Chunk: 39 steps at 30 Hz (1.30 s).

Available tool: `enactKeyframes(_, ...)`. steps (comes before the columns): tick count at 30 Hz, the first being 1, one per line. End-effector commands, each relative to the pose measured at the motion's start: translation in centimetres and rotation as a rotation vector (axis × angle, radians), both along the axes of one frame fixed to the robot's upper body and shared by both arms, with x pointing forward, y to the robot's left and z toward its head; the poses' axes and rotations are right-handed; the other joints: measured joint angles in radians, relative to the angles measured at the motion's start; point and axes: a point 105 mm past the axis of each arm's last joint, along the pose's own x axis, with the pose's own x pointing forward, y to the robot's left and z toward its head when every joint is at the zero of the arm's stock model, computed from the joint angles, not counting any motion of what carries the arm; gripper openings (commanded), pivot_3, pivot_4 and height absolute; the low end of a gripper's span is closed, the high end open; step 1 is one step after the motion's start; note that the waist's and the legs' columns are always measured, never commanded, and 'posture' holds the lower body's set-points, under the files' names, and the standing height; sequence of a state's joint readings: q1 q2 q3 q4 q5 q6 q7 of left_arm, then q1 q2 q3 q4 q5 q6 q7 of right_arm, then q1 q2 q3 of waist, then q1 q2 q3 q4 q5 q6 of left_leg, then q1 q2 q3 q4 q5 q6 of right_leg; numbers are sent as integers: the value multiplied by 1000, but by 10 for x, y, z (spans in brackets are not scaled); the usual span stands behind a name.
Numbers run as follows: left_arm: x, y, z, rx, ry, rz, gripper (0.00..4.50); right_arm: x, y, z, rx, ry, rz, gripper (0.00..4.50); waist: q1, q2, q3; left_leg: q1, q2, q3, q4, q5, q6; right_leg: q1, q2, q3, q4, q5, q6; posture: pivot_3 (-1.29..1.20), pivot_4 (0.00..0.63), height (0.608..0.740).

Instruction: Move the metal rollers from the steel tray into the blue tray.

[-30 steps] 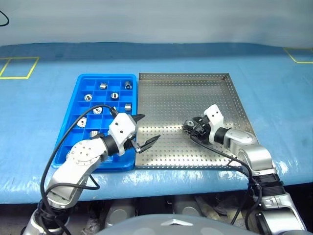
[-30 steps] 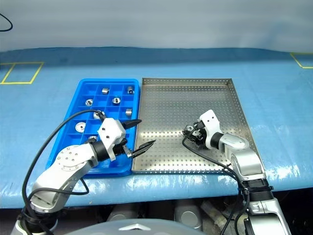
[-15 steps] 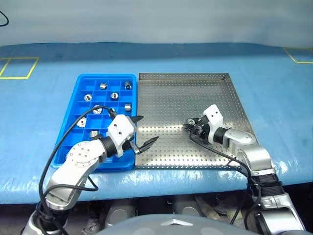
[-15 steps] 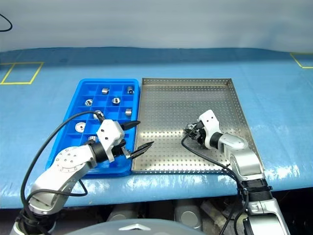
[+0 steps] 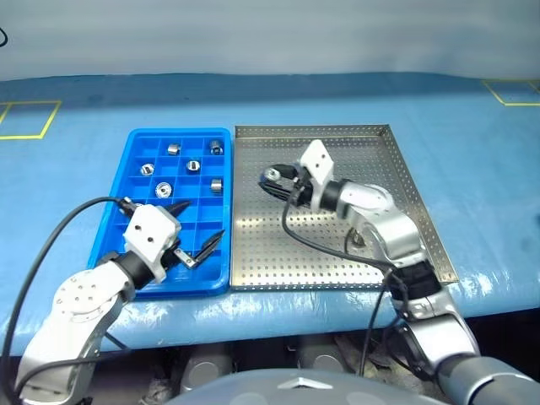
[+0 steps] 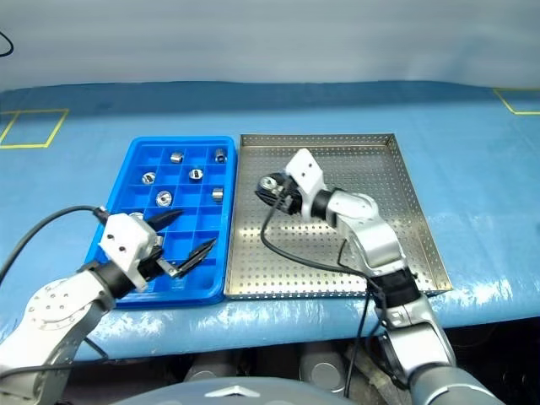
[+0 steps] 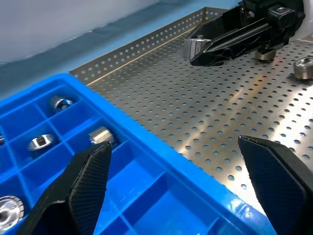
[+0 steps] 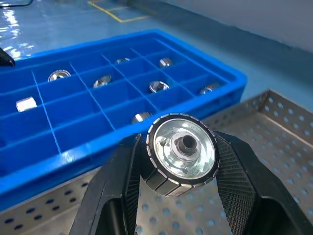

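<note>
My right gripper [image 5: 272, 177] is shut on one metal roller [image 8: 182, 152], a shiny silver cylinder with a central hole. It holds the roller above the far left part of the steel tray [image 5: 337, 257], close to the blue tray [image 5: 177, 132]. Several rollers [image 5: 193, 165] lie in the blue tray's far compartments. At least one more roller [image 7: 304, 67] rests on the steel tray's perforated floor. My left gripper [image 5: 202, 221] hangs open and empty over the near right corner of the blue tray.
Both trays sit side by side on a blue table cover [image 5: 472, 169]. Yellow tape squares [image 5: 21, 118] mark the cover's far left and far right. Black cables [image 5: 51, 245] loop from both wrists.
My right gripper closed on a roller, lifted it off the steel tray and carried it left and farther away, toward the blue tray. My left gripper drew back to the left, still open.
</note>
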<state>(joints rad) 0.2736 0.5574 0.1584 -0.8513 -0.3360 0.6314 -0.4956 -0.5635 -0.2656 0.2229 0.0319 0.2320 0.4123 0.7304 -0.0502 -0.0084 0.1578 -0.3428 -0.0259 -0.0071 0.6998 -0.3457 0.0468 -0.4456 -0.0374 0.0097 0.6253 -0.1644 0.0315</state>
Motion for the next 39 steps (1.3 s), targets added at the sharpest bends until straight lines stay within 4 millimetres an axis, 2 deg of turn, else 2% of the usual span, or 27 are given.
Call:
enactKeyframes(1, -10, -2, 9, 3, -31, 9, 4500, 1, 30, 17, 40, -59, 110, 1839, 10, 0, 0, 0, 0, 0, 0, 0, 0, 0, 0, 0, 0, 0, 0, 37, 150, 740)
enactKeyframes(5, -18, -3, 7, -10, -22, 37, 4500, -4, 62, 13, 39, -23, 242, 1839, 31, 0, 0, -1, 0, -2, -2, 0, 0, -1, -1, -2, 0, 0, -1, 79, 150, 740)
enactKeyframes(8, -24, 0, 6, -10, -13, 77, 4500, -9, 85, 3, 13, 15, 328, 1839, 42, 0, 0, -1, 0, -3, -4, 0, -1, -1, -1, -3, 0, -2, -3, 123, 150, 740)
enactKeyframes(14, -32, 2, 4, -13, -4, 122, 4500, -16, 110, -11, -26, 52, 419, 1839, 64, 1, 0, -2, -1, -10, -4, 0, -4, 0, -2, -11, 0, -4, -7, 180, 150, 740)
enactKeyframes(21, -33, 1, 2, -18, -1, 138, 4500, -12, 123, -21, -43, 86, 425, 1839, 77, 1, 1, -1, 0, -18, -9, 4, -11, 0, -1, -16, 1, -6, -10, 196, 150, 740)
enactKeyframes(31, -32, 1, 3, -11, -2, 139, 4500, 1, 122, -35, -88, 111, 368, 1839, 79, 1, 1, -1, 0, -25, -14, 8, -17, 0, 0, -21, 2, -8, -14, 195, 150, 740)
enactKeyframes(33, -32, 0, 2, -11, -1, 138, 4500, 1, 121, -36, -94, 114, 369, 2577, 79, 1, 1, -1, 0, -26, -15, 8, -18, 0, 0, -22, 2, -9, -15, 191, 150, 740)
enactKeyframes(34, -31, 0, 2, -11, -1, 135, 4500, 2, 120, -36, -94, 105, 365, 2802, 79, 1, 1, -1, 0, -26, -15, 8, -18, 0, 0, -22, 2, -9, -15, 185, 150, 740)
enactKeyframes(39, -29, -1, 2, -10, -1, 126, 4500, 6, 119, -25, -42, 55, 332, 4460, 78, 1, 1, -1, 0, -27, -16, 9, -19, 0, 0, -23, 2, -9, -15, 169, 150, 740)
